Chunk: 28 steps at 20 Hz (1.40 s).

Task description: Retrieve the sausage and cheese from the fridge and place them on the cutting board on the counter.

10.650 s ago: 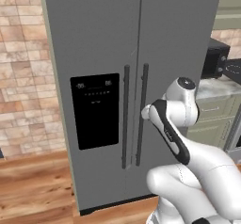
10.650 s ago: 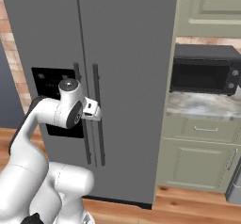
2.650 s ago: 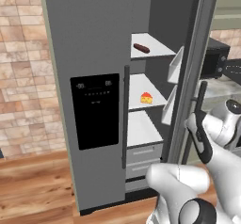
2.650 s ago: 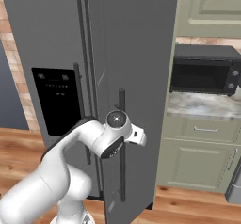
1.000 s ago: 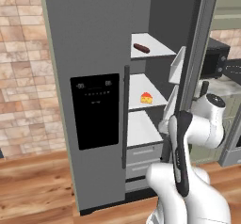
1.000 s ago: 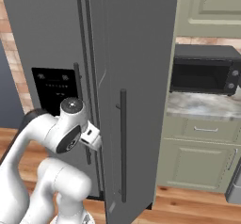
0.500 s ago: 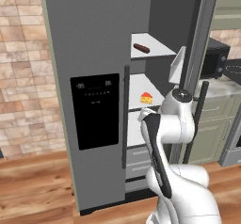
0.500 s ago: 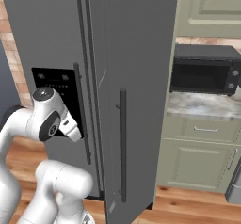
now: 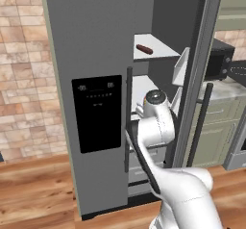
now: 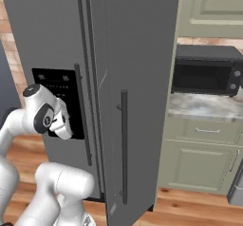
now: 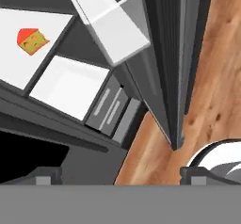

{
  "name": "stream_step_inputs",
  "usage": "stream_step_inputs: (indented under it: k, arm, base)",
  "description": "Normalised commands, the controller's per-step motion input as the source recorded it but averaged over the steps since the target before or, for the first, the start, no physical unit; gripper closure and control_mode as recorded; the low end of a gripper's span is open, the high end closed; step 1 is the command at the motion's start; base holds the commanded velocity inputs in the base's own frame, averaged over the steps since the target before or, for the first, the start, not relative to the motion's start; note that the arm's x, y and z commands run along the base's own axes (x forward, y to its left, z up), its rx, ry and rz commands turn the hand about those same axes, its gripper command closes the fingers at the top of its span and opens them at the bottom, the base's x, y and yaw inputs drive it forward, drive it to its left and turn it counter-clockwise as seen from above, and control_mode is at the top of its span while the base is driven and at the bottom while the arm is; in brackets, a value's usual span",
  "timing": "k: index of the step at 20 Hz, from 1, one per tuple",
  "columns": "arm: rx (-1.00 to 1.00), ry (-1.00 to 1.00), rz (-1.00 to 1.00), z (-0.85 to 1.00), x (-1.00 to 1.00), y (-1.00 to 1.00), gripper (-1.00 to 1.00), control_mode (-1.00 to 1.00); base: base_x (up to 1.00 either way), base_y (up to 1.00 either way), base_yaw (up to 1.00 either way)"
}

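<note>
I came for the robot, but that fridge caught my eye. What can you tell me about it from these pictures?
The fridge is tall, grey and smooth like metal, with two doors and dark upright handles. The left door is shut and carries a black dispenser panel. The right door is swung open, showing white shelves. A small dark sausage lies on an upper shelf; a yellow cheese wedge sits on a lower one. The fridge stands on a wooden floor beside a counter.

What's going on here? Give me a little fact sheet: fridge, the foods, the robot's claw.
fridge: right door swung open, left door shut
sausage: lying on the upper shelf inside
cheese: alone on a white shelf, untouched
gripper: open, holding nothing, pointed into the fridge
microwave: on the counter to the right
</note>
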Motion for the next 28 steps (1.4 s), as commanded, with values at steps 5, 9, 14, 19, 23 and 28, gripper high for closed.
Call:
stream_step_inputs:
  k: [5, 9, 14, 19, 23, 28]
  arm:
    - [0.08, 0.07, -0.37, -0.01, 0.26, -0.10, -1.00, -1.00]
    - [0.12, 0.00, -0.17, -0.02, 0.19, -0.23, -1.00, -1.00]
    - [0.07, -0.03, -0.06, -0.12, 0.21, -0.26, -1.00, -1.00]
    - [0.05, -0.06, -0.09, -0.20, 0.14, -0.26, -1.00, -1.00]
    - [0.00, -0.02, -0.24, -0.36, 0.14, -0.14, -1.00, -1.00]
    - [0.04, 0.00, -0.39, -0.19, 0.35, 0.00, -1.00, -1.00]
  base:
    - [0.00, 0.00, 0.00]
    - [0.00, 0.00, 0.00]
    - [0.00, 0.00, 0.00]
    - [0.00, 0.00, 0.00]
    - [0.00, 0.00, 0.00]
    - [0.00, 0.00, 0.00]
